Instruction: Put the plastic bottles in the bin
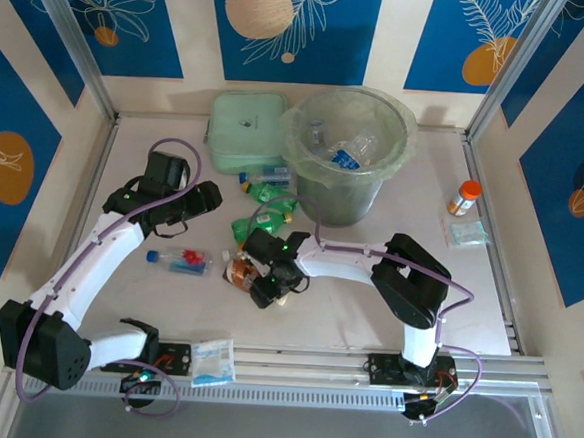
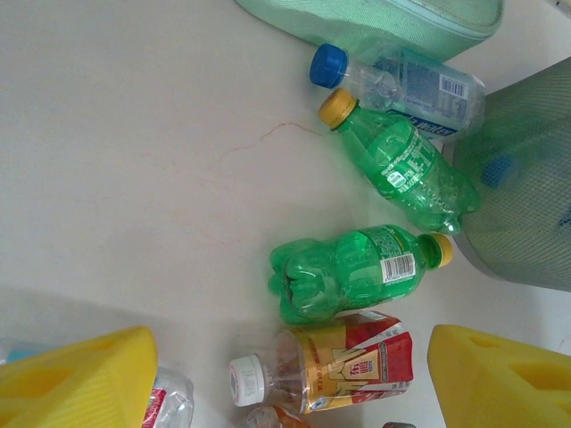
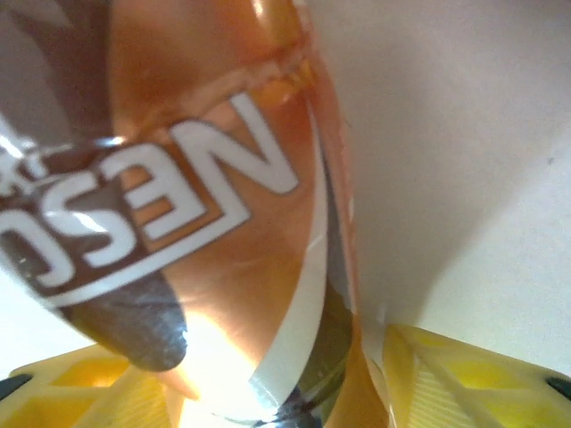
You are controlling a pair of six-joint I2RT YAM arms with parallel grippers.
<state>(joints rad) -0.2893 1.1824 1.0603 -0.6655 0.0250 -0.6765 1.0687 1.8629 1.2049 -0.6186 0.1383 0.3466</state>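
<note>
While the right gripper point(image 1: 267, 285) sits low at frame centre, its yellow fingers point(image 3: 71, 388) flank an orange-labelled plastic bottle point(image 3: 205, 196) for lifting, pinch not discernible; left gripper point(image 1: 205, 199) hangs spread, empty; bin point(image 1: 349, 198) stands just above.

Open tabletop point(image 1: 340, 325) in front of the crowded bottles point(image 1: 269, 190), bin point(image 1: 344, 198) close behind.

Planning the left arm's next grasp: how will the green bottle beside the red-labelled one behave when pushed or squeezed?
The green bottle lies on its side on the smooth table, so a nudge would probably roll it. It looks empty, so likely light and quick to skid. Its thin walls may dent when squeezed.
</note>
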